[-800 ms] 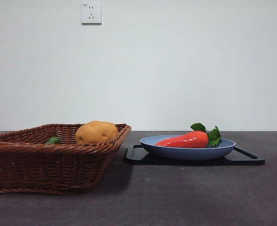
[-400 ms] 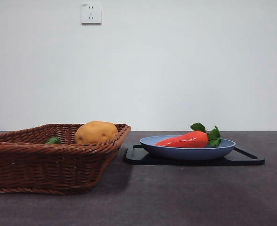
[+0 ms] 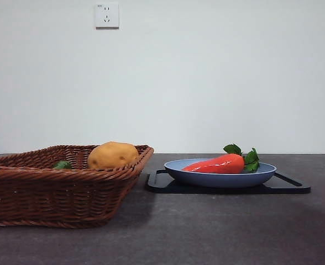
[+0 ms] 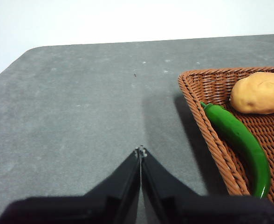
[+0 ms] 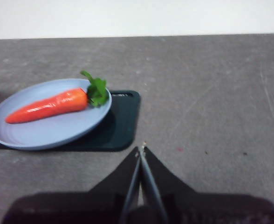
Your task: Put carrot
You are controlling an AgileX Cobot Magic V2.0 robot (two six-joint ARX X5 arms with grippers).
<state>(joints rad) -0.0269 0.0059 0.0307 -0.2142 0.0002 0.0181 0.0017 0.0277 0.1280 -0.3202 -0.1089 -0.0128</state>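
Carrot [image 5: 48, 106] lies lengthwise on a blue plate [image 5: 48, 133] near the right tool [image 5: 141, 148], closed and empty, leaves toward it; left tool [image 4: 140, 150] closed, farther off.

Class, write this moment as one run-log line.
carrot: lying on blue plate | left gripper: shut, empty | right gripper: shut, empty

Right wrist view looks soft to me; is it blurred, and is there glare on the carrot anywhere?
Right wrist view: slightly blurred throughout, carrot edges soft on the blue plate. Front view: sharp, with white glare streaks along the carrot. Left wrist view: crisp, basket casting a shadow on the table.
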